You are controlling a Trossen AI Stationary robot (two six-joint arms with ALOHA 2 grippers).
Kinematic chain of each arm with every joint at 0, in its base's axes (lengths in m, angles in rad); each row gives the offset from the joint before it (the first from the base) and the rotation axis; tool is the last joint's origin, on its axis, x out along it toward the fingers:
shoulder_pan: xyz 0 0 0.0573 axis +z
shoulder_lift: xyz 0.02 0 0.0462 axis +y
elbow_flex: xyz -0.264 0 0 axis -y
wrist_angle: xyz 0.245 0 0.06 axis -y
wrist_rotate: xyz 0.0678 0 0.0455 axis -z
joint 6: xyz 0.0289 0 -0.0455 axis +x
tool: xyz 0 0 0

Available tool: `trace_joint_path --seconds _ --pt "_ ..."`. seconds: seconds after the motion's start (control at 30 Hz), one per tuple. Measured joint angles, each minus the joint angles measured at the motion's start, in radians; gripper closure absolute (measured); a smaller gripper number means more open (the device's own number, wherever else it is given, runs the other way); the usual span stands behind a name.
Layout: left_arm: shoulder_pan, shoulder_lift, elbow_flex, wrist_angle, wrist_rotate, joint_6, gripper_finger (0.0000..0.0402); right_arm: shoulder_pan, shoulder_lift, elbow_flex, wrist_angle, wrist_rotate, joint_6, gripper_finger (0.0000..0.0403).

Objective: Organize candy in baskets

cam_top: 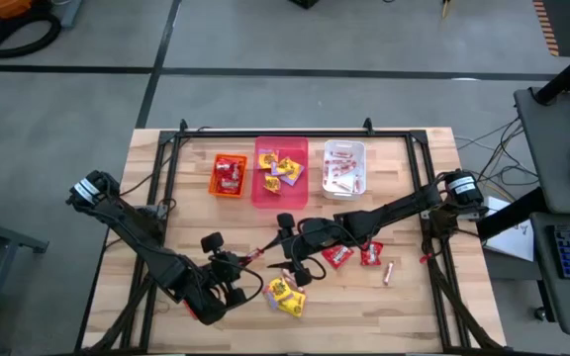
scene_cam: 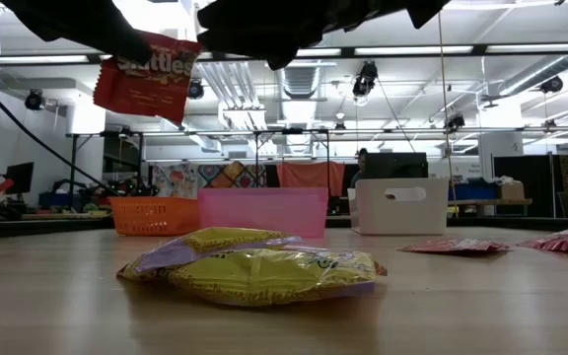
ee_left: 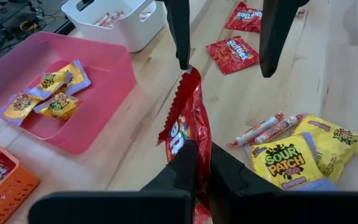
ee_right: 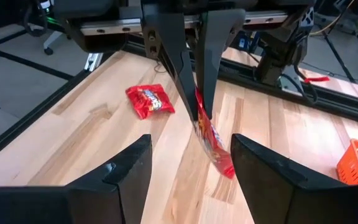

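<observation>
Four views, one table (cam_top: pixel 414 297)

Overhead looks straight down; low looks level across the tabletop; both wrist cameras face each other closely, sharing the red packet (ee_left: pixel 188 130).

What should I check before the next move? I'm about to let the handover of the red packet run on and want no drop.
1. Left gripper shut on the red Skittles packet: ok.
2. Right gripper open, one finger on each side of the packet's free end: ok.
3. Packet lifted clear of the table: ok, the low view shows it hanging in the air.
4. Orange basket already holds red packets, so it looks like the right target: ok.
5. Two more red packets lie on the table under the right arm; whether the arm clears them: cannot tell.
</observation>
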Motion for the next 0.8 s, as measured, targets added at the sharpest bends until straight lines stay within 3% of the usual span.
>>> trace_joint_path --seconds 0.23,0.47,0.7,0.8 --pt "0.0 0.0 -0.012 0.013 0.004 0.023 0.0401 0.0 0.0 -0.009 0.003 0.0 0.009 0.0193" --pt "0.018 -0.01 -0.012 0.019 0.048 0.158 0.0401 0.0 0.0 -0.003 -0.008 0.008 -0.003 0.0193" --pt "0.069 -0.043 -0.016 0.039 0.179 0.364 0.0401 -0.009 -0.029 0.059 -0.188 0.008 -0.041 0.0193" --pt "0.089 -0.061 -0.026 0.067 0.187 0.425 0.0401 -0.01 -0.033 0.088 -0.249 0.008 -0.041 0.0193"
